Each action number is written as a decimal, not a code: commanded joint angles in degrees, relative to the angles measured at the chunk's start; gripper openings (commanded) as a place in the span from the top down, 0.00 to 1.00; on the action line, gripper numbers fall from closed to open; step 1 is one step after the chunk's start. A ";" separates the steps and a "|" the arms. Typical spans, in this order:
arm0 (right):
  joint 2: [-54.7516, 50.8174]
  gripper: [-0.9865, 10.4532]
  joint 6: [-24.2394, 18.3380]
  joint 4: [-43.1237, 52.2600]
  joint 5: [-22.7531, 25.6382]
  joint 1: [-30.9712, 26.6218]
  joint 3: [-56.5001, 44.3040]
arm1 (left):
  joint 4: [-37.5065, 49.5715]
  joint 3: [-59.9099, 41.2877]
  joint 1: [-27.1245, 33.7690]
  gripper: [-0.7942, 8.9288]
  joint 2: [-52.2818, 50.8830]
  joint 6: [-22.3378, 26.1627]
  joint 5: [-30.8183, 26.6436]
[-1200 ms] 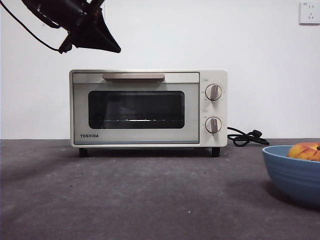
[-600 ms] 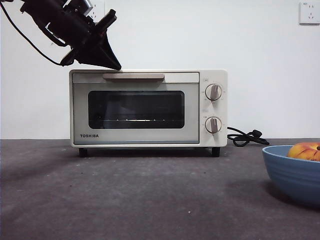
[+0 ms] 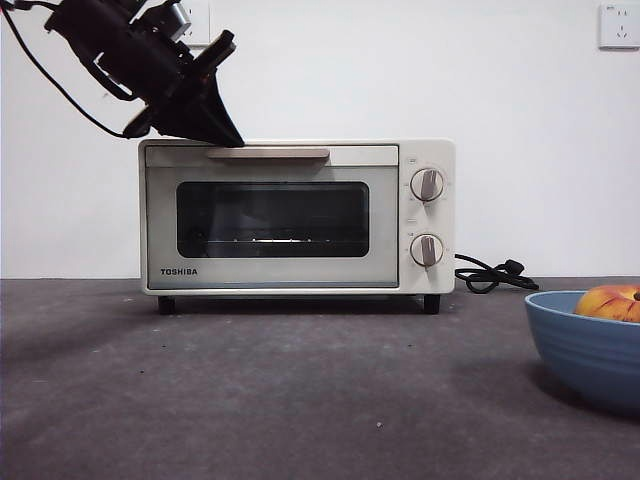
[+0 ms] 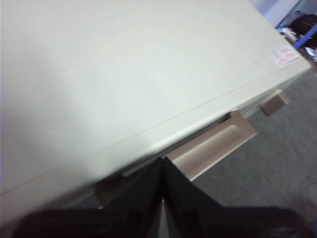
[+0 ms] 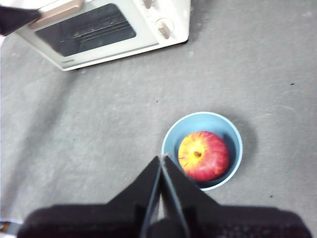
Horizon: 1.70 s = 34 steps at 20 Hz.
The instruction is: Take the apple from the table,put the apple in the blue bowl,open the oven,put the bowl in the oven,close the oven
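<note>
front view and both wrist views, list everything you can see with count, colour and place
oven: one, cream-white with dark glass door, at the back of the table, door closed
handle: one, beige bar, along the top of the oven door
knobs: two, beige, stacked on the oven's panel beside the door
cord: one, black, on the table beside the oven on the knob side
blue bowl: one, medium blue, on the table in front of the oven, apart from it
apple: one, red and yellow, inside the blue bowl
table: one, dark grey
wall sockets: two, white, high on the wall
left pincer: one, black, jaws shut, tip at the handle
right pincer: one, black, jaws shut, above the table next to the bowl
</note>
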 commanded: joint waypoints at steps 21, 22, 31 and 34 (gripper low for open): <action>-0.24 0.92 -0.15 -1.25 -0.59 0.04 0.02 | 1.20 -14.99 -8.35 0.92 -0.72 -3.63 -13.16; -0.24 0.92 -0.26 -1.38 -0.57 0.04 0.02 | 2.73 -17.05 -8.33 0.92 -1.20 -4.22 -13.16; -0.24 0.92 -0.87 -1.38 -0.57 0.04 0.07 | 10.60 -26.77 -5.33 0.93 -4.79 -9.27 -10.97; -0.24 0.92 -0.87 -1.31 -0.55 0.04 0.07 | 11.06 -26.77 -3.43 0.93 -4.94 -10.16 -9.16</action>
